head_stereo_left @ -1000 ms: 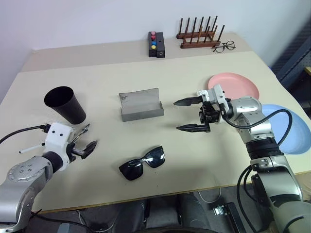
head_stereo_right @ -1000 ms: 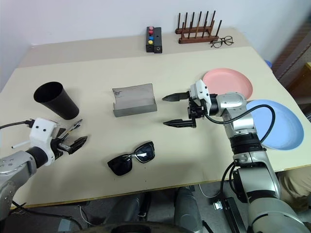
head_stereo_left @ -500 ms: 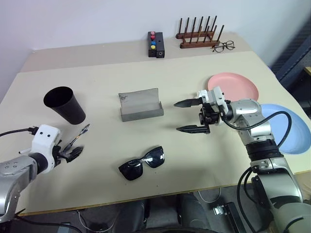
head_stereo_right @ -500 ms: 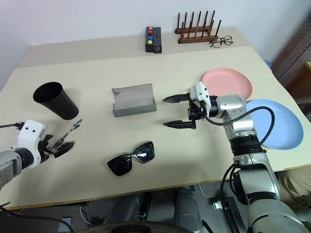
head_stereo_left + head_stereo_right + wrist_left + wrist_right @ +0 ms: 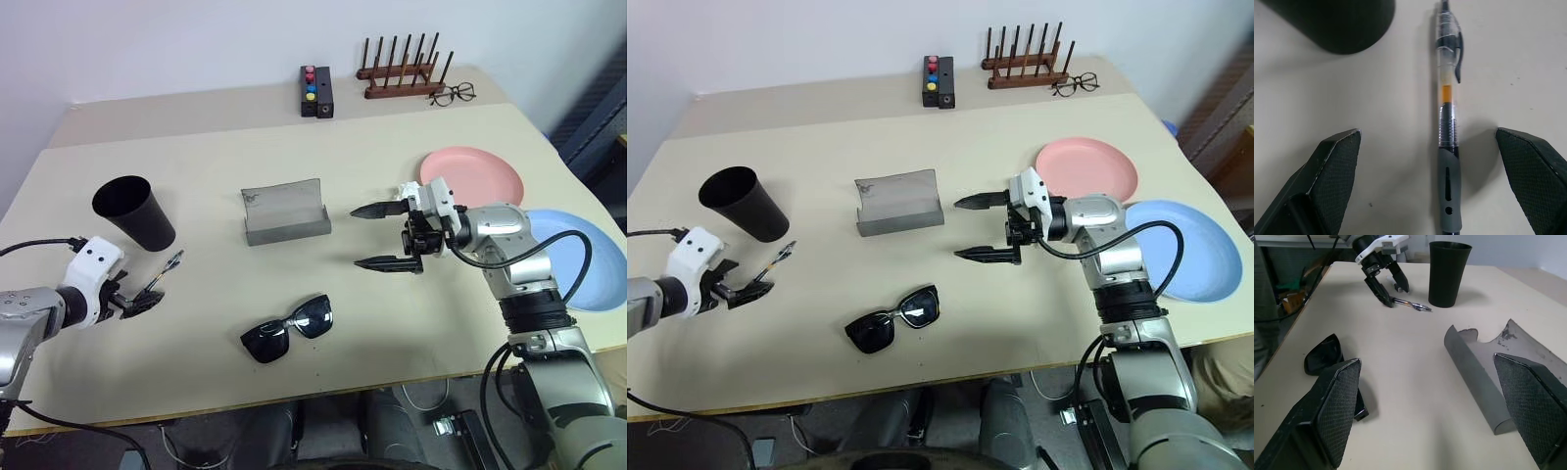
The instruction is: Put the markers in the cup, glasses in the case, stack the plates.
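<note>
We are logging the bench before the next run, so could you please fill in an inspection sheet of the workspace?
Surface: beige table, no spills seen.
Job's things: black cup upright; translucent pen lying beside it; grey case open; black sunglasses lying near the front edge; pink plate and blue plate side by side, not stacked.
Clutter: button box, wooden peg rack, wire-framed eyeglasses at the back.
Grippers: left gripper open, straddling the pen; right gripper open, above the table.
Cables: black cable on the left arm; another looping over the blue plate.
Surroundings: white wall behind.
</note>
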You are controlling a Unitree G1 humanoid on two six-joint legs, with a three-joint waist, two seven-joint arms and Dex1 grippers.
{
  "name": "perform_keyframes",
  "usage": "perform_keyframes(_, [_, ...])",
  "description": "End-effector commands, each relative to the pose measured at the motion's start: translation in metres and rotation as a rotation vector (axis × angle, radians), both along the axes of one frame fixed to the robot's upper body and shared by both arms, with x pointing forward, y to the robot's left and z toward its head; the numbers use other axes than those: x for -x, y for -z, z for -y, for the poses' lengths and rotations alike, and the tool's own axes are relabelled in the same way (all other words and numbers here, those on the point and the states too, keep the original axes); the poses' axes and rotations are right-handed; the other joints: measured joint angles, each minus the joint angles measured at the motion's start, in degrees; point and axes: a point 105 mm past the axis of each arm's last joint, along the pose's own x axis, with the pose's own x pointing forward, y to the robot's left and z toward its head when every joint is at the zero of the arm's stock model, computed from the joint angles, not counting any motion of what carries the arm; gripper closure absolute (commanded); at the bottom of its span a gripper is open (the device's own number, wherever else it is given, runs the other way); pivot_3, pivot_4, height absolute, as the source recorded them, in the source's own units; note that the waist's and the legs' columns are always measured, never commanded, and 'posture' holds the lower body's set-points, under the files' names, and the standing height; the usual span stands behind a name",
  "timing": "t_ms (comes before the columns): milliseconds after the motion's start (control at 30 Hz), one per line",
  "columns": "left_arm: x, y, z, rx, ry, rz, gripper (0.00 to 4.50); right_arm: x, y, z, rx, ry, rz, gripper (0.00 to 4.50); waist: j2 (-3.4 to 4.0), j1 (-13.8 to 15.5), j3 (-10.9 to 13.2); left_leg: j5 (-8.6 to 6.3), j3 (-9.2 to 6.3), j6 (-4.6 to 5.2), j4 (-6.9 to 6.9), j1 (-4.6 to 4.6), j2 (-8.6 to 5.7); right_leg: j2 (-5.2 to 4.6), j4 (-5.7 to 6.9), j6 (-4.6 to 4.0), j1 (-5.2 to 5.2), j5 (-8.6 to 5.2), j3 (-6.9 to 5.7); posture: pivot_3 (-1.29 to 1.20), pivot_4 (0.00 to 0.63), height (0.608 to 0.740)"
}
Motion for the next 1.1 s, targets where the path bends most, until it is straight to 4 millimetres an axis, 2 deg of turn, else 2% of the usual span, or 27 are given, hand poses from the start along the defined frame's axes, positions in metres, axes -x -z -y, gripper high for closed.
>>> perform_keyframes(33, [0.011, 0.021, 0.015, 0.033, 0.062, -0.103, 0.00, 0.003, -0.012, 0.004, -0.016, 0.010, 0.043, 0.09, 0.01, 0.0, 0.0, 0.00, 0.00, 0.00, 0.00, 0.00, -0.01, 0.00, 0.00, 0.00, 0.00, 0.00, 0.00, 0.00, 0.150, 0.740])
perform_keyframes(233, [0.018, 0.026, 0.030, 0.058, 0.126, -0.160, 0.00, 0.004, -0.011, 0.005, -0.014, 0.014, 0.038, 0.09, 0.03, 0.0, 0.0, 0.00, 0.00, 0.01, 0.00, 0.00, -0.01, -0.01, 0.00, 0.00, 0.01, 0.00, 0.00, 0.00, 0.150, 0.740])
perform_keyframes(267, [0.019, 0.027, 0.033, 0.067, 0.138, -0.171, 0.26, 0.004, -0.011, 0.004, -0.015, 0.014, 0.038, 0.03, 0.04, 0.0, 0.0, 0.00, 0.00, 0.01, 0.00, 0.00, -0.01, -0.01, 0.00, 0.00, 0.00, 0.00, 0.00, 0.00, 0.150, 0.740])
perform_keyframes(333, [0.020, 0.026, 0.037, 0.075, 0.152, -0.182, 0.85, 0.004, -0.012, 0.003, -0.015, 0.012, 0.039, 0.00, 0.06, 0.0, 0.0, 0.00, 0.00, 0.01, 0.00, 0.00, -0.02, -0.02, 0.00, 0.00, 0.01, 0.00, 0.00, 0.00, 0.150, 0.740])
perform_keyframes(467, [0.020, 0.025, 0.040, 0.081, 0.150, -0.193, 3.04, 0.004, -0.016, 0.000, -0.018, 0.008, 0.045, 0.00, 0.08, 0.0, 0.0, 0.00, 0.00, 0.01, 0.00, 0.00, -0.02, -0.01, 0.00, 0.00, 0.02, 0.00, 0.00, 0.00, 0.150, 0.740])
perform_keyframes(567, [0.023, 0.023, 0.040, 0.086, 0.129, -0.193, 4.49, 0.004, -0.020, -0.001, -0.020, 0.007, 0.048, 0.00, 0.09, 0.0, 0.0, 0.00, -0.01, 0.01, 0.00, 0.00, -0.01, -0.01, 0.02, 0.00, 0.02, 0.00, 0.00, 0.00, 0.150, 0.740])
perform_keyframes(833, [0.035, 0.020, 0.043, 0.117, 0.096, -0.168, 4.49, -0.001, -0.017, -0.002, -0.023, 0.010, 0.044, 0.00, 0.09, -0.9, 0.0, -0.01, 0.02, 0.02, -0.06, 0.00, -0.01, -0.01, -0.03, 0.00, -0.01, 0.00, 0.03, 0.00, 0.150, 0.740])
perform_keyframes(1033, [0.035, 0.007, 0.049, 0.176, 0.083, -0.102, 4.49, -0.005, -0.015, -0.002, -0.025, 0.003, 0.048, 0.00, 0.09, -1.3, 0.0, -0.01, 0.02, 0.01, -0.06, -0.01, -0.01, -0.02, -0.04, 0.00, -0.01, 0.00, 0.03, 0.00, 0.150, 0.740])
perform_keyframes(1100, [0.030, -0.003, 0.054, 0.188, 0.097, -0.029, 4.49, -0.007, -0.014, -0.003, -0.028, 0.001, 0.051, 0.00, 0.09, -1.3, 0.0, 0.00, 0.01, 0.02, -0.06, -0.01, -0.01, -0.02, -0.05, 0.00, -0.01, 0.00, 0.03, 0.00, 0.150, 0.740])
